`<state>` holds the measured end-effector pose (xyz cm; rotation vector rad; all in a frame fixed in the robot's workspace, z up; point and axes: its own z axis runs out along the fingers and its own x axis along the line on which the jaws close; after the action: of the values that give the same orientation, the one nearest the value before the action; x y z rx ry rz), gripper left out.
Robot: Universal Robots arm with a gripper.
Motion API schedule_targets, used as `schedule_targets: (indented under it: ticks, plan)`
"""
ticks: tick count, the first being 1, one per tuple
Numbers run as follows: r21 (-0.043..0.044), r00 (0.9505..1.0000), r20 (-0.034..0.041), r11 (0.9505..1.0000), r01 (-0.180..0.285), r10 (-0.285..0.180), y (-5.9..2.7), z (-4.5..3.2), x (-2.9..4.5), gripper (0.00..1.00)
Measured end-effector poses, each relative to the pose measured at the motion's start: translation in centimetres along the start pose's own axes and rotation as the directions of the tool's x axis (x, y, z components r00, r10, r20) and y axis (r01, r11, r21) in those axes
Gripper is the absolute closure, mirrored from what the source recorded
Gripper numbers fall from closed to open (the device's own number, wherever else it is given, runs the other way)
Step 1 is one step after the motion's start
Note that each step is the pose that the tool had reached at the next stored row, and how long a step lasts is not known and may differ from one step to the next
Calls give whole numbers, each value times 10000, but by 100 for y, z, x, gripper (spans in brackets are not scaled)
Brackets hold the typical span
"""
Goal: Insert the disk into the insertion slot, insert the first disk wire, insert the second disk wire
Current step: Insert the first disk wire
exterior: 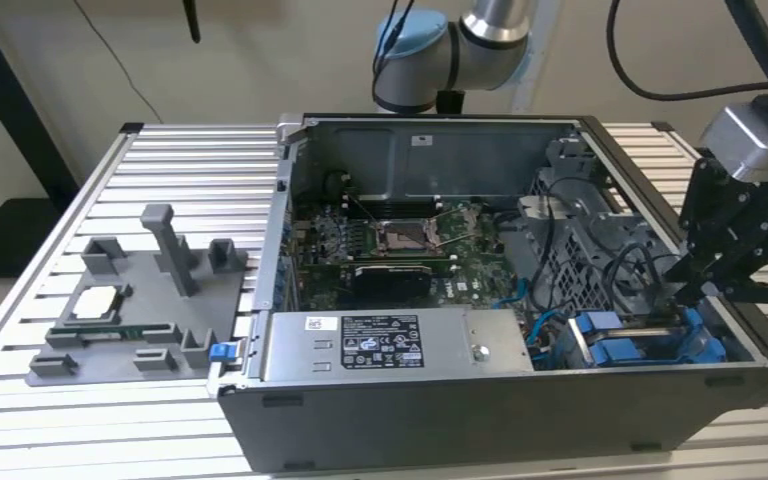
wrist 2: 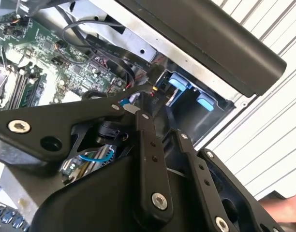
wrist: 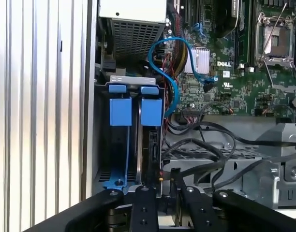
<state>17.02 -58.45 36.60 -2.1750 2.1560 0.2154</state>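
The disk (wrist: 151, 145) stands on edge in the insertion slot (wrist: 138, 104) of the dark drive cage, under one of two blue tabs (wrist: 151, 112). My gripper (wrist: 163, 186) is at the disk's open end, its black fingers (wrist: 143, 198) open wide near a small black plug with red and yellow wires (wrist: 161, 177). In the second wrist view the gripper (wrist 2: 144, 94) is open near that plug (wrist 2: 155, 89) beside the blue tabs (wrist 2: 177, 82). In the exterior view the gripper (exterior: 695, 292) reaches down into the cage (exterior: 624, 345) at the case's right front corner.
A blue data cable (wrist: 174, 72) loops from the motherboard (wrist: 225, 82) toward the cage, and black cables (wrist: 206, 145) lie over the grey bracket beside it. The power-supply box (exterior: 384, 345) sits at the case's front. A grey parts fixture (exterior: 144, 310) lies on the exterior view's left.
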Motion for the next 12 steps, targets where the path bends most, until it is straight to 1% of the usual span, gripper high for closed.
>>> schedule_targets:
  ticks: [3, 5, 6, 9, 10, 12]
  plan:
    - [90, 10000, 1, 10000, 13, -13, 2, -42, -31, 0]
    - [169, 10000, -2, 9999, 26, -26, 0, -44, -49, 0]
    - [221, 10000, 2, 9998, 34, -34, -6, -42, -56, 0]
    - [341, 10000, 16, 9994, 51, -52, -36, -41, -77, 0]
    - [367, 10000, 21, 9993, 56, -57, -44, -40, -84, 0]
    - [394, 10000, 33, 9992, 60, -62, -67, -40, -94, 0]
